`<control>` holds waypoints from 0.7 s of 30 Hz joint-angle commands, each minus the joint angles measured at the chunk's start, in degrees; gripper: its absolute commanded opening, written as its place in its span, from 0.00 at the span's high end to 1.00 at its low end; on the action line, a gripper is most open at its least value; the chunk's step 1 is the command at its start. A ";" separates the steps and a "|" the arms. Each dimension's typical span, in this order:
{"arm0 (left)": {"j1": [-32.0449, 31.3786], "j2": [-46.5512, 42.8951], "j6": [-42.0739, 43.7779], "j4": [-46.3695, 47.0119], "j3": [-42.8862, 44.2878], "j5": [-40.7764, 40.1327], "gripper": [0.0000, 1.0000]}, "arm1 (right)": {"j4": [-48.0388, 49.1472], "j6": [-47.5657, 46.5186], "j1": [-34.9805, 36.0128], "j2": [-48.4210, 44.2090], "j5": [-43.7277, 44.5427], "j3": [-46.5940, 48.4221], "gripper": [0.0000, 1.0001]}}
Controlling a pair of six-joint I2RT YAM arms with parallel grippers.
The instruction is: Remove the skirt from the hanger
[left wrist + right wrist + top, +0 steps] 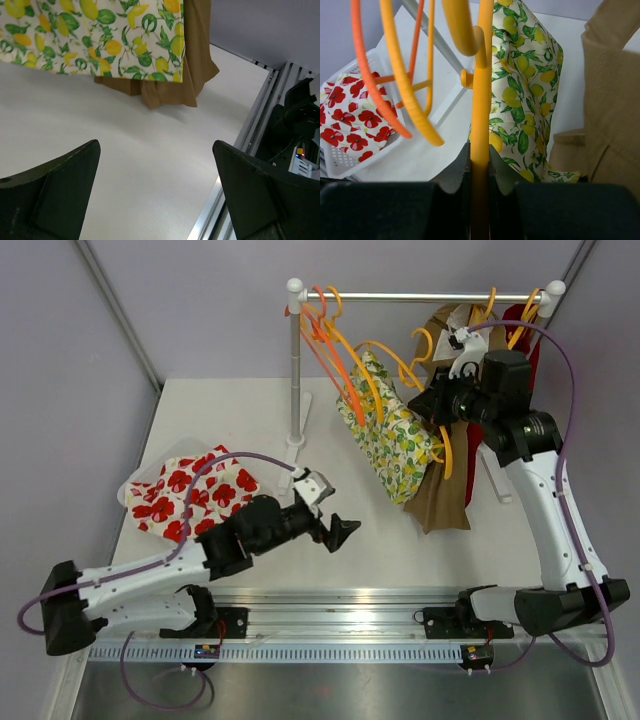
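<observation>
Right claw [480, 159]: clenched on a yellow hanger [481, 105].
Left claw [156, 170]: released, holding nothing, over the table [125, 165].
Skirt [385, 435]: lemon print, hanging under the rail [420, 297], touching brown cloth [440, 490].

The table [400, 550] is white and matte; at its left sits a white mesh basket [342, 159] holding a cloth printed with red poppies [185, 495]; towards the back the clothes rack's white foot [296, 447] stands on the top, its grey upright [295, 380] rising from it; right of centre the hem of a brown garment [170, 92] appears to reach the surface; along the near edge runs an aluminium rail [340, 615].
</observation>
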 commanded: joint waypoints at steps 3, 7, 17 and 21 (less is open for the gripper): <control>-4.61 15.12 3.82 23.01 5.14 -10.63 0.01 | 11.30 4.43 0.47 -7.52 -5.41 -8.44 1.00; -6.90 24.91 3.38 27.42 11.37 -13.62 0.03 | 11.92 5.40 0.47 -9.73 -6.03 -12.57 1.00; -7.87 34.76 1.53 30.15 16.22 -17.76 0.64 | 12.89 6.02 0.38 -14.04 -6.12 -17.06 1.00; -7.87 34.24 1.62 29.80 15.26 -16.97 1.00 | 12.89 5.75 -0.05 -14.56 -5.94 -17.33 1.00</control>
